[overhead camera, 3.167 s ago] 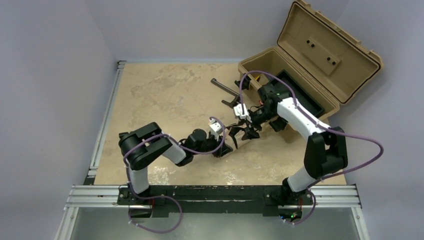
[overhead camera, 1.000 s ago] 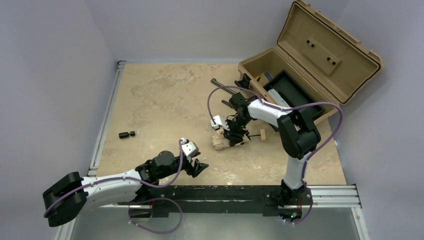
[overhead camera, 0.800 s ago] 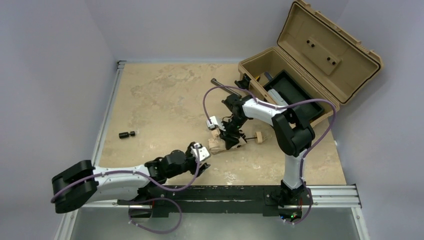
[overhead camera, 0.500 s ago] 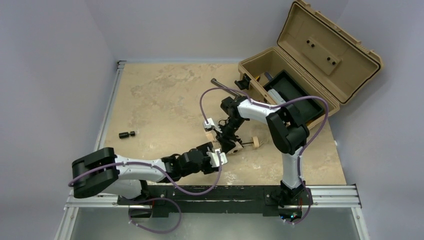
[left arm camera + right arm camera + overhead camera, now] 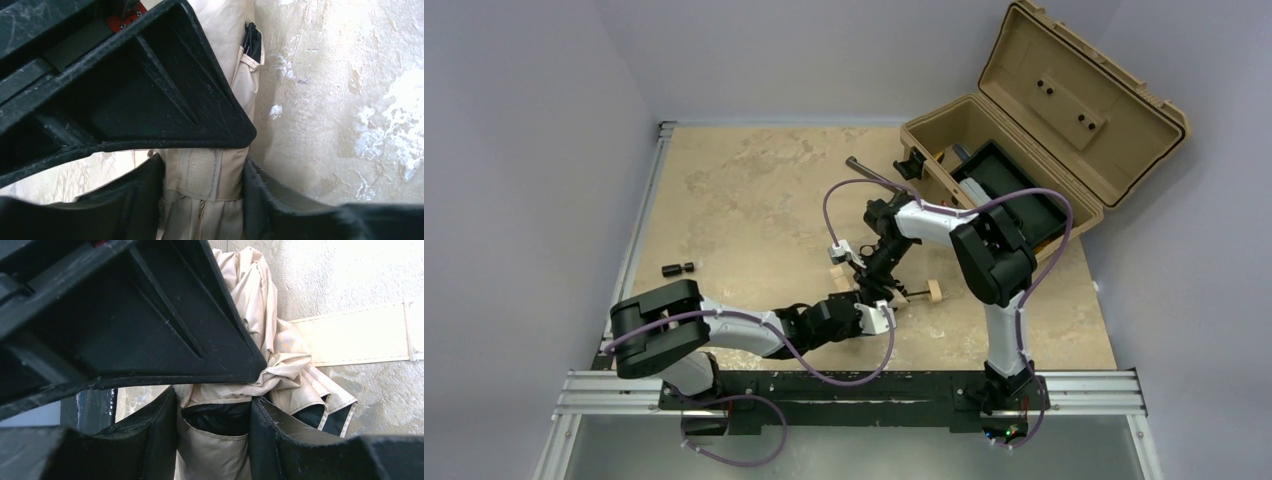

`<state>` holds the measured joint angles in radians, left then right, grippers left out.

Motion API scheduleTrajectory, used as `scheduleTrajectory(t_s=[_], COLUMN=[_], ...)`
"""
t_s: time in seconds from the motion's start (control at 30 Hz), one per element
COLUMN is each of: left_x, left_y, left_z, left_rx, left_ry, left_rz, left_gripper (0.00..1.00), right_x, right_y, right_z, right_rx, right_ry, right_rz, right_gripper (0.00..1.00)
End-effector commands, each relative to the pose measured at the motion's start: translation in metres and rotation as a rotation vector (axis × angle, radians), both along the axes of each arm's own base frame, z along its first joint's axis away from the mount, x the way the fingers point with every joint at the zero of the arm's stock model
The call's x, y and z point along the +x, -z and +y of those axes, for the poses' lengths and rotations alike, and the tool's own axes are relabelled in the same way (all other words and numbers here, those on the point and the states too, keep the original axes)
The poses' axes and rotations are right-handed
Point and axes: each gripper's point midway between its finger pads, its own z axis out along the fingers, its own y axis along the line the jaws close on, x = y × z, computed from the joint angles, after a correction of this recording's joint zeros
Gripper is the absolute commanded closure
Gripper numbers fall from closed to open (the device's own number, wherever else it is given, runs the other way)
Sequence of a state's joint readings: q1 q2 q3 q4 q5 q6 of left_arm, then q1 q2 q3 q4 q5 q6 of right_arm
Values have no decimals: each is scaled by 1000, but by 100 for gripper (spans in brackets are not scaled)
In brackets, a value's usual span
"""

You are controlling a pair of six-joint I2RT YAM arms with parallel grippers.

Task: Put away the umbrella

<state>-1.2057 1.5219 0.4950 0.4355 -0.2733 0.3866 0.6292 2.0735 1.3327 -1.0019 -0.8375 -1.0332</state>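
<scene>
The umbrella [image 5: 839,272] lies folded on the table's middle, its pale wooden knob [image 5: 935,291] pointing right on a thin black shaft. My right gripper [image 5: 864,272] comes down on it from the far side. In the right wrist view that gripper [image 5: 212,412] is shut on bunched beige fabric [image 5: 260,305], black lining showing between the fingers. My left gripper [image 5: 876,308] reaches in from the near left. In the left wrist view it [image 5: 202,167] is shut on the beige canopy [image 5: 240,85], both fingers pressing the fabric beside a velcro patch [image 5: 202,172].
An open tan hard case [image 5: 934,130] stands at the back right, its lid [image 5: 1074,90] raised and a black tray [image 5: 1014,190] inside. A dark metal bar [image 5: 869,172] lies just left of the case. A small black cylinder [image 5: 679,268] rests near the left edge.
My left arm swung in from the near left to the umbrella and its fingers closed on the fabric. The right gripper, still holding, drew the umbrella slightly left and nearer.
</scene>
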Motion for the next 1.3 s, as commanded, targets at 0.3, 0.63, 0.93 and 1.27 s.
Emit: scheduleTrajectory(t_s=[0.3, 0.63, 0.93, 1.27], left_x=[-61, -99, -113, -113], left_y=[89, 122, 142, 150], left_z=[36, 44, 53, 60], left_rx=[64, -29, -119, -110], left_ry=[-190, -326, -448, -546], left_rz=[476, 771, 1041, 1146], left_gripper=[100, 100, 100, 100], right_x=[48, 95, 26, 28], right_y=[-21, -144, -92, -26], right_z=[-10, -30, -60, -51], right_rx=[53, 438, 489, 221], right_ry=[61, 122, -345, -268], right_rz=[-281, -756, -917, -895], right_gripper=[38, 25, 1, 26])
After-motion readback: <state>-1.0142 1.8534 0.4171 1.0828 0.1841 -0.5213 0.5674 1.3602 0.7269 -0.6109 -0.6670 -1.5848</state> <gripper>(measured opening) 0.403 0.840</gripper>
